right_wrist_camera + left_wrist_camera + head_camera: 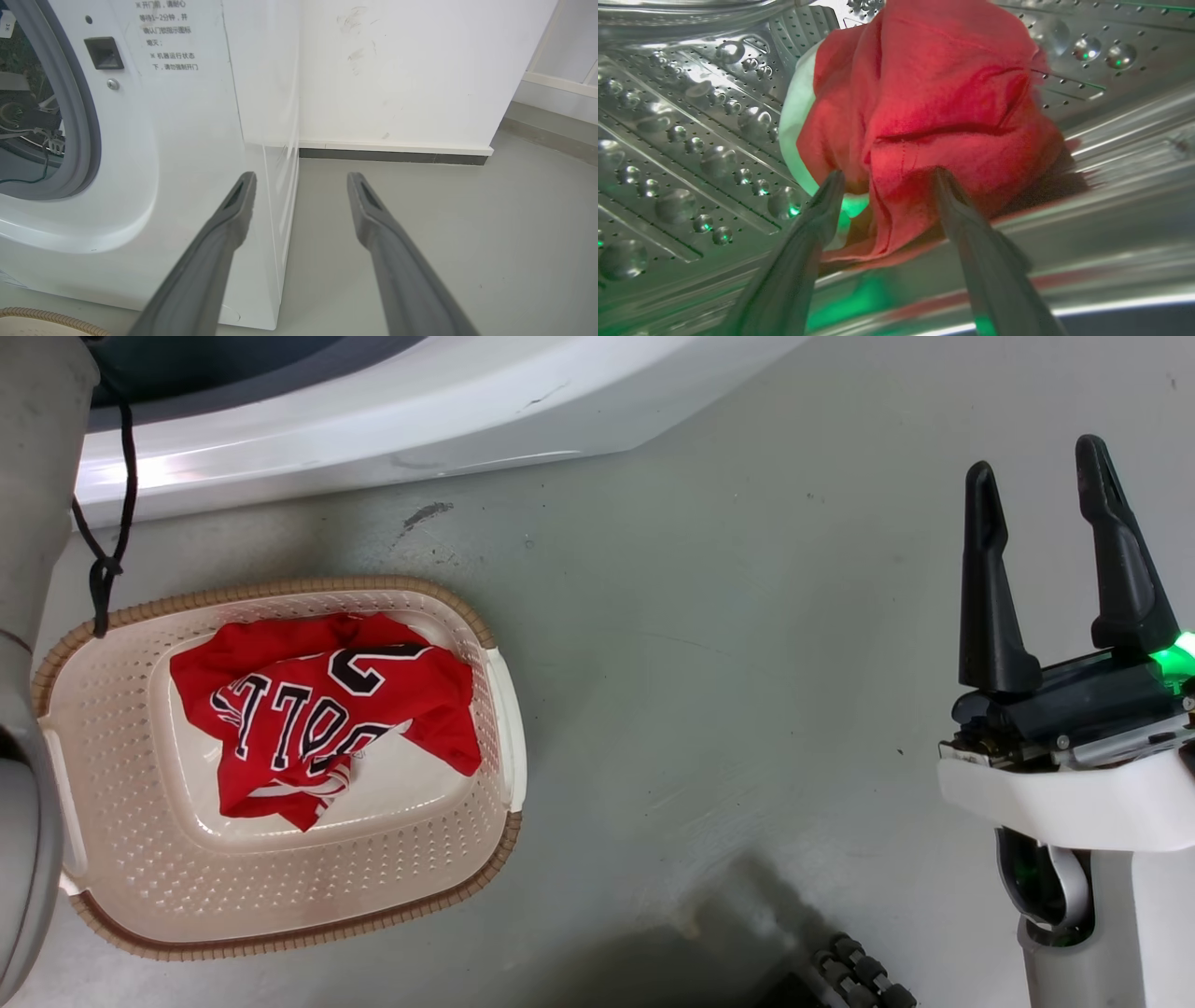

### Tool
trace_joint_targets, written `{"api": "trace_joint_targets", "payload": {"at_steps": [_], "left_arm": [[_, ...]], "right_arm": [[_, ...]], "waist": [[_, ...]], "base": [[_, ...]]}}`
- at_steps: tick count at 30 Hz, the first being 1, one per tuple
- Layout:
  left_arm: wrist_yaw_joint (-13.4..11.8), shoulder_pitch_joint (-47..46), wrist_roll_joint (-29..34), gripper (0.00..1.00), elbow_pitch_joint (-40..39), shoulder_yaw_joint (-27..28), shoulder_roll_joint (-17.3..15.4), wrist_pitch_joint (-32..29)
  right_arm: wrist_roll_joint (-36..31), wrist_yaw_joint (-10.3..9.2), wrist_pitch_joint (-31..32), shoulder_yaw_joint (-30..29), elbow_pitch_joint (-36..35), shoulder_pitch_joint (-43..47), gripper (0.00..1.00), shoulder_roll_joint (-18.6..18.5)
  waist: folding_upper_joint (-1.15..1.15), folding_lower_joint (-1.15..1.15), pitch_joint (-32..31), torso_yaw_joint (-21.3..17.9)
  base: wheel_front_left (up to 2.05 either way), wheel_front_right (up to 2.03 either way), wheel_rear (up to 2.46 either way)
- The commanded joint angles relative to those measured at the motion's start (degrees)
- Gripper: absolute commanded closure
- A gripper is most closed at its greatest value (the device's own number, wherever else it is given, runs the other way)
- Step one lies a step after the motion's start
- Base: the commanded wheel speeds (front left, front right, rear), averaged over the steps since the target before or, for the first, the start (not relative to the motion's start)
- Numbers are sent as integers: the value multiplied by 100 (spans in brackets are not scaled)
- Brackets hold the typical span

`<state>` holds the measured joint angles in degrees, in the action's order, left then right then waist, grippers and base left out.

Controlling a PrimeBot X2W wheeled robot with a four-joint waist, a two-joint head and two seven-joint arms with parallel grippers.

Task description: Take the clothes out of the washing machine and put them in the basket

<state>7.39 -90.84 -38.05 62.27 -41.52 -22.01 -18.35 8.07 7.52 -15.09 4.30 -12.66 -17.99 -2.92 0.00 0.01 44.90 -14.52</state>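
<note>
Red garment [943, 93] partly behind left fingers [813, 224]

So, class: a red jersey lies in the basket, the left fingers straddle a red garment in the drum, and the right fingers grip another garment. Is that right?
No. The right gripper holds nothing: the right wrist view shows its fingers open beside the washing machine. The red jersey does lie in the basket, and the left fingers do straddle the red garment in the drum.
</note>
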Motion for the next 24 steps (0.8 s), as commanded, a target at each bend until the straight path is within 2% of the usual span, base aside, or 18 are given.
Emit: {"api": "trace_joint_targets", "payload": {"at_steps": [1, 2, 14, 20, 24], "left_arm": [[1, -19, -23, 50, 76, -71, 48, 69], [1, -37, -30, 100, 101, -93, 49, 106], [0, -116, -352, 100, 141, -244, 16, 328], [0, 45, -527, 100, 95, -281, 28, 735], [0, 313, -567, 100, 21, -376, 26, 1226]], "right_arm": [[35, -6, -12, -14, -8, -101, 0, 8], [39, -6, -12, -14, -5, -104, 0, 8], [1, -6, -12, -46, 17, -82, 0, 8], [-53, -6, -11, -77, 59, -9, 0, 8], [-107, -6, -11, -59, 88, 40, 0, 7]], "waist": [[0, -1, 11, -6], [0, -1, 12, -9], [0, -1, -32, 30], [0, -1, -155, 175], [0, -1, -355, 314]], "base": [[0, 0, 0], [0, 0, 0], [0, 0, 0], [0, 0, 0], [0, 0, 0]]}}
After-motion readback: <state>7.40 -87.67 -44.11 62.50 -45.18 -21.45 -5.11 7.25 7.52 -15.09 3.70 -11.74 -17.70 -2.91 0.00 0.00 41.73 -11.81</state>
